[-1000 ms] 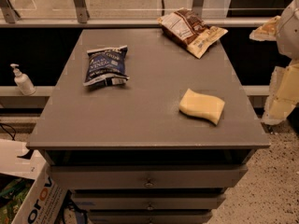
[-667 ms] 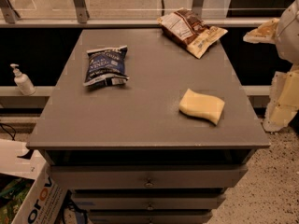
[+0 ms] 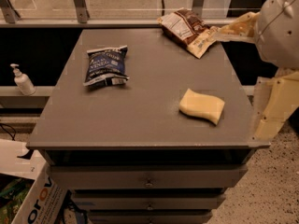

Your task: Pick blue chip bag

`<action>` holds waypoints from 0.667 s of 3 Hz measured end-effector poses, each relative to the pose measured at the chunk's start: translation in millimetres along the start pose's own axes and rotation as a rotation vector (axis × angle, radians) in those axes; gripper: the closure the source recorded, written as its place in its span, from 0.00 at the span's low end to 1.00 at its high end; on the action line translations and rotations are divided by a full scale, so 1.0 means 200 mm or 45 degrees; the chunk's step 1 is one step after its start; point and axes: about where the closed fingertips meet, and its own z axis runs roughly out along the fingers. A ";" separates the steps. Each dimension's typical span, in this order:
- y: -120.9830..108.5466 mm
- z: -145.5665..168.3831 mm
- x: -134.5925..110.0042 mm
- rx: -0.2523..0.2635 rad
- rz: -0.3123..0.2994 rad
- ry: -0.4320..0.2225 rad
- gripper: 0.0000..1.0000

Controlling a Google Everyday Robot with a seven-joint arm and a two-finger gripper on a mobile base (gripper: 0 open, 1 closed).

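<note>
The blue chip bag lies flat on the left rear part of the grey table top. It is dark navy with white lettering and crimped ends. My gripper reaches in from the right edge of the view at the table's far right corner, just beside the brown-and-white bag. It is far to the right of the blue chip bag and holds nothing that I can see. The pale arm fills the upper right of the view.
A larger brown-and-white bag lies at the back right of the table. A pale yellow sponge lies at the front right. A white pump bottle stands on a ledge to the left. Drawers sit below the top, and a cardboard box is at the bottom left.
The arm and gripper have moved left from the right edge towards the table's far right corner. The bags and the sponge have not moved.
</note>
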 end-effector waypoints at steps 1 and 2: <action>0.06 -0.01 -0.18 -0.039 -0.048 -0.065 0.00; 0.10 0.00 -0.34 -0.057 -0.074 -0.105 0.00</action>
